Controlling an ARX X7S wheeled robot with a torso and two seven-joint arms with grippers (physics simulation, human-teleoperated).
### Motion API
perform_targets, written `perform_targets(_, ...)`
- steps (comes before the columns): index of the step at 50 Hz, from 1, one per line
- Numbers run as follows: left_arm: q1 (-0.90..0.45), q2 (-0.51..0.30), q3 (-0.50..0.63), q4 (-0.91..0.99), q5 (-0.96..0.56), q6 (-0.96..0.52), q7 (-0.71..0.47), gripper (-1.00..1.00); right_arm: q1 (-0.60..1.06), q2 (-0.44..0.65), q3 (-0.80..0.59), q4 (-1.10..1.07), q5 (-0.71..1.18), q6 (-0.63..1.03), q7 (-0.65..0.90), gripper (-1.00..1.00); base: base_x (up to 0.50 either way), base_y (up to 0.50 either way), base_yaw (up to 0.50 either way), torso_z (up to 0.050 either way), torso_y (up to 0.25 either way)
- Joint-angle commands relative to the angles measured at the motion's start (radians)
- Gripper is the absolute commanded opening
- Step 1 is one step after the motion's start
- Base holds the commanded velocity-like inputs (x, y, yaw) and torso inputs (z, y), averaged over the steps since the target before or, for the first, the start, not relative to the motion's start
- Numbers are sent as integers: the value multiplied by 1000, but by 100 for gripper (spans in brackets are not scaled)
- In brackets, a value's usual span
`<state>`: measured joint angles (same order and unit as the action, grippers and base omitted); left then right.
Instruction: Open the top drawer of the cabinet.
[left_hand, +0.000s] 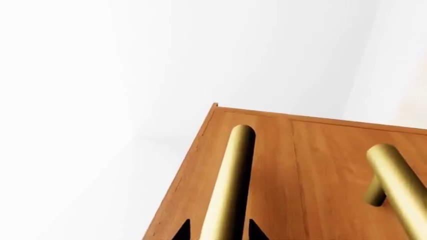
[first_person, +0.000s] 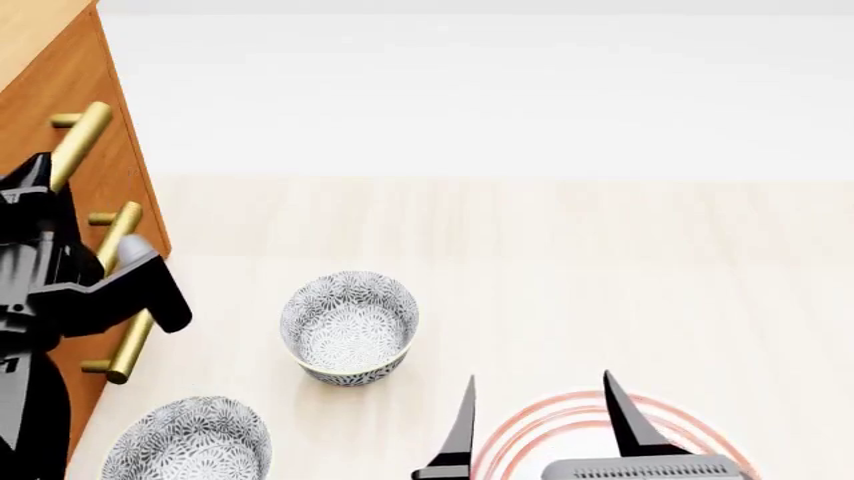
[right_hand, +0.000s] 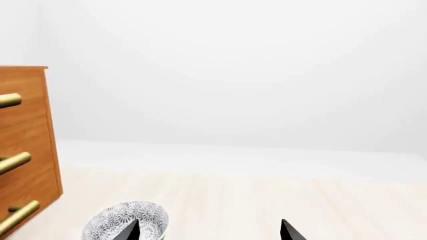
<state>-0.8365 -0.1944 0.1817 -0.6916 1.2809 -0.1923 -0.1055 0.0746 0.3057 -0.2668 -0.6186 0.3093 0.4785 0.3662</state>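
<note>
Left hand (left_hand: 220, 232) fingers straddle top drawer (left_hand: 267, 165) handle (left_hand: 230, 185), grip unclear; pinch firmly, pull straight out. Right hand (first_person: 541, 425) spread, idle.

No text, label, brand, number or sign can be read in any of the views.
</note>
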Motion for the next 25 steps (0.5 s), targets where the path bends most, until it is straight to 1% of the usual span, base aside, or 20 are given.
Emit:
perform_targets(1, 12, 70, 14, 100, 47, -73, 79, -100, 7, -5, -18, 8, -5, 0, 6, 100, 0, 0, -3, 0, 0)
perform_targets(5, 48, 89, 40, 177, 50, -67, 123, -100, 7, -3, -21, 10, -5, -1, 6, 100, 0, 0, 0, 0, 0)
perform_targets(9, 63, 91, 49, 221, 52, -68, 144, -100, 3, 2, -17, 4, -2, -1, 9, 100, 0, 0, 0, 0, 0)
perform_targets(25, 93, 91, 67, 280, 49, -77, 159, -100, -8, 10, -14, -9, 8, -7, 15, 100, 0, 0, 0, 0, 3)
